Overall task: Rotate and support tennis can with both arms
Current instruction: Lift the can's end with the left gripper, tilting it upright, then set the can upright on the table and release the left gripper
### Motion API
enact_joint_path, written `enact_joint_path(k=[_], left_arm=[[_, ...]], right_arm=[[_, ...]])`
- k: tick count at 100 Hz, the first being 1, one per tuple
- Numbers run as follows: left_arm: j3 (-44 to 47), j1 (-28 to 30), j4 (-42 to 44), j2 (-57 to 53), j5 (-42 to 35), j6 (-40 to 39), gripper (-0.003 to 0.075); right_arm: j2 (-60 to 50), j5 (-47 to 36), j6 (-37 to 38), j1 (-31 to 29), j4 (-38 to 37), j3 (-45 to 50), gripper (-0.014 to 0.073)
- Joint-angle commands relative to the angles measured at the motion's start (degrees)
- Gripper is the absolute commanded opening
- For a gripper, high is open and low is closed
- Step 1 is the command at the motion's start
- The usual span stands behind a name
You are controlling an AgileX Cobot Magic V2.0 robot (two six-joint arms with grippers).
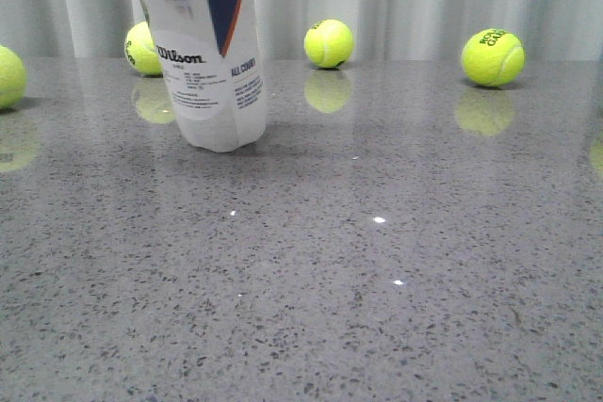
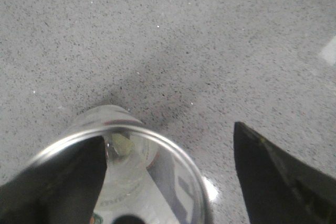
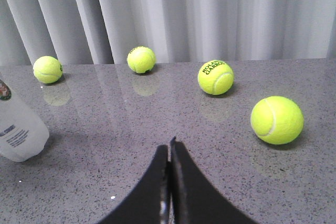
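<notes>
The tennis can [image 1: 212, 54] stands tilted at the left of the grey table [image 1: 377, 261], its Wilson label and navy panel facing me; its top is cut off by the frame. In the left wrist view I look down into its open mouth and metal rim [image 2: 181, 156]. My left gripper [image 2: 169, 132] is open above it, one finger [image 2: 52, 187] over the mouth and the other finger [image 2: 278, 177] well outside the rim. My right gripper [image 3: 169, 142] is shut and empty over bare table, with the can's base [image 3: 18, 129] far off to one side.
Several yellow-green tennis balls lie along the back by the white curtain: one [image 1: 11, 75] far left, one [image 1: 143, 48] behind the can, one [image 1: 329, 43] at centre, one [image 1: 492, 56] at right. One more ball [image 3: 276, 119] lies nearer the right gripper.
</notes>
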Motion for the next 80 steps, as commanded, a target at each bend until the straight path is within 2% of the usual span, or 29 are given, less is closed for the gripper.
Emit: enact_joint_path(k=[1,16,61,74,80], left_arm=[[-1.93,0.19,-0.5,-0.88,-5.51,-0.48,0.0494],[-1.93,0.19,1.35,-0.1,-12.4,-0.48,0.0494],[-1.93,0.19,1.96,-0.39,-14.94,-0.48,0.0494],[-1.47,-0.06,2.59,-2.24,-19.84,-0.48,0.0485],[0.25,-0.06,2.59,-3.8,-23.43,-0.48,0.0451]], right_arm=[[0.56,-4.62,-0.27,-0.36,0.55,-1.25,-0.0064],[0.56,-4.62,-0.27,-0.36,0.55,-1.25,-0.0064],[0.56,-4.62,-0.27,-0.36,0.55,-1.25,-0.0064],[0.56,-4.62,-0.27,-0.36,0.55,-1.25,-0.0064],[0.56,-4.62,-0.27,-0.36,0.55,-1.25,-0.0064]])
